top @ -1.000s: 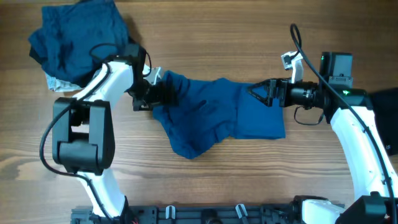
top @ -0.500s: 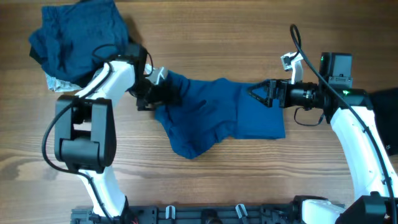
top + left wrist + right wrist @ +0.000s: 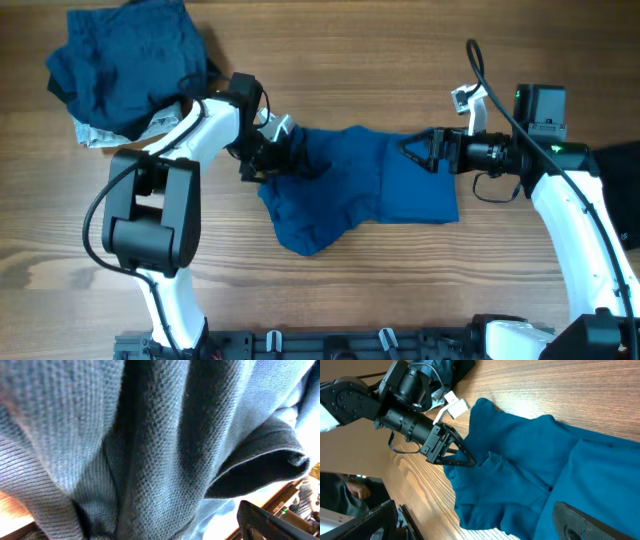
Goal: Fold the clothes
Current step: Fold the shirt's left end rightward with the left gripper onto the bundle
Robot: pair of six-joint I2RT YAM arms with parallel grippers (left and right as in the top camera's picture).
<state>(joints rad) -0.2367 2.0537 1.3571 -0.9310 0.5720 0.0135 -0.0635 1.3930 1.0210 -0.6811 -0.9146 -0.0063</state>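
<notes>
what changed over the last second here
The left gripper slid toward the right arm, further onto the left end of the blue shirt, and seems to have nudged that edge inward. Its jaws are open and grip nothing. The right gripper, also open, the rest of the shirt and the pile of clothes stayed put.

pale grey-white garment (image 3: pixel 88 134): mostly buried under the dark navy fabric pile (image 3: pixel 125 60).
black garment (image 3: pixel 628 165): cut off by the overhead view's right edge.
medium-blue knit shirt (image 3: pixel 150 450): overfills the left wrist view, upper-left blurred.
</notes>
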